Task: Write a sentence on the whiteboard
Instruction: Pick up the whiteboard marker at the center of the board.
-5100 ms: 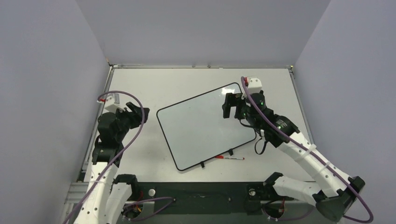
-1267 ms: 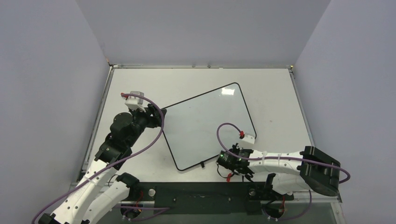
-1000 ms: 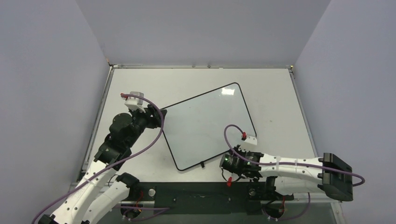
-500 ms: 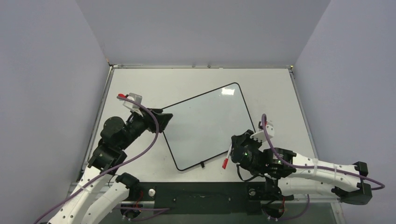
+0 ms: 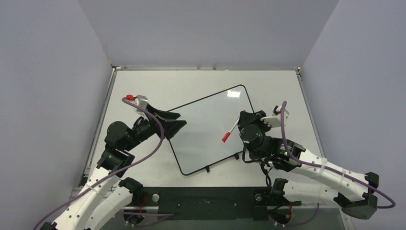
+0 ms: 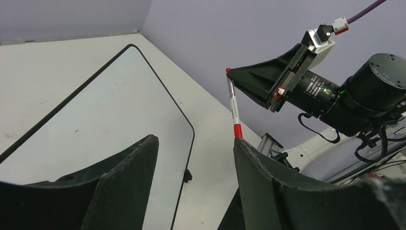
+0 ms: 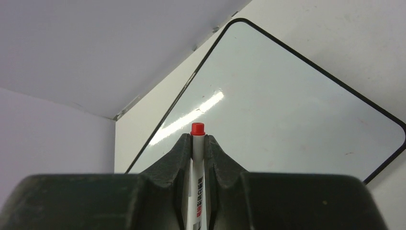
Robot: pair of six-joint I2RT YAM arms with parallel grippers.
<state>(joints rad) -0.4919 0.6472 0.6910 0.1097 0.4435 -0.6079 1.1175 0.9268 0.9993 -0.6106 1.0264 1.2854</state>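
Note:
The whiteboard [image 5: 210, 132] lies tilted on the table, glossy white with a thin black rim; it also shows in the wrist views [image 6: 95, 105] [image 7: 287, 105]. The sentence is out of view: the board's surface is blank. My right gripper [image 5: 239, 120] [image 7: 197, 139] hangs above the board's right part, shut on a white marker [image 5: 231, 130] [image 7: 197, 158] near its tail. The marker's red cap [image 5: 224, 139] points down and left. My left gripper [image 5: 181, 120] [image 6: 195, 140] is open over the board's left corner, with nothing between its fingers. The marker [image 6: 233, 105] shows ahead of it.
Two small black clips [image 5: 207, 168] [image 5: 237, 156] sit on the board's near long edge. The white tabletop [image 5: 158, 88] surrounds the board, with grey walls on three sides. A black strip with the arm bases [image 5: 206, 203] runs along the near edge.
My right arm has lifted the marker from the table beside the board's near edge and carried it up over the board's right part. My left gripper has moved right, over the board's left corner.

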